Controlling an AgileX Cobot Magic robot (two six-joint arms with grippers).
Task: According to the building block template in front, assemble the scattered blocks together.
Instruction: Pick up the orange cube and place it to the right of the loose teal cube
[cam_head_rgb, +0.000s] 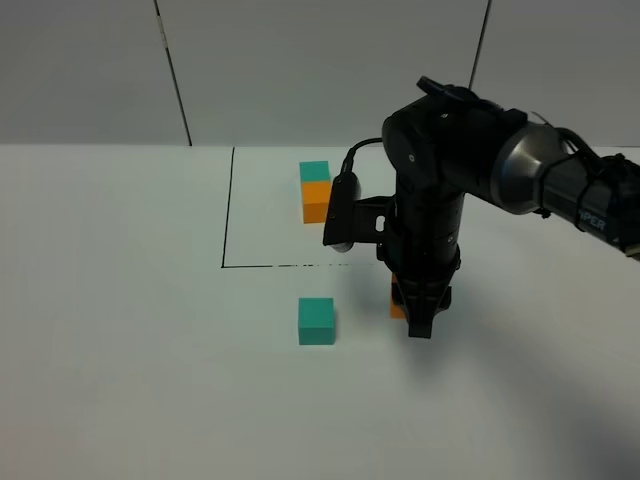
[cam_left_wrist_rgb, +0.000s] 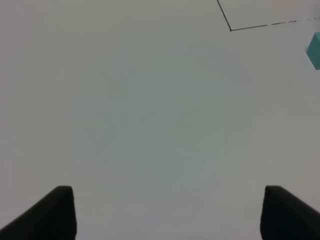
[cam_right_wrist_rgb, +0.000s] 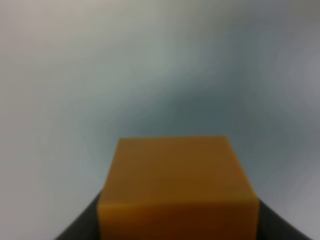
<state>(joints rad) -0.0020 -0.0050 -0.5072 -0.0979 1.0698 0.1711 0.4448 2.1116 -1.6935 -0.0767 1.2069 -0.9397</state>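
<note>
Holding orange cube (cam_right_wrist_rgb: 177, 185) in rt pincer (cam_head_rgb: 420, 325), near teal cube (cam_head_rgb: 316, 321) on worktop (cam_head_rgb: 120, 350), short of template (cam_head_rgb: 315, 190). Wide, empty: lt pincer (cam_left_wrist_rgb: 167, 192). Prob. light, rigid, matte; grip opp. flat faces.

Looking down from high onto the teal cube (cam_head_rgb: 316, 320); from the left wrist, well apart from it (shared with the high view); from the right wrist, close against the orange cube (cam_right_wrist_rgb: 177, 187) near it.
</note>
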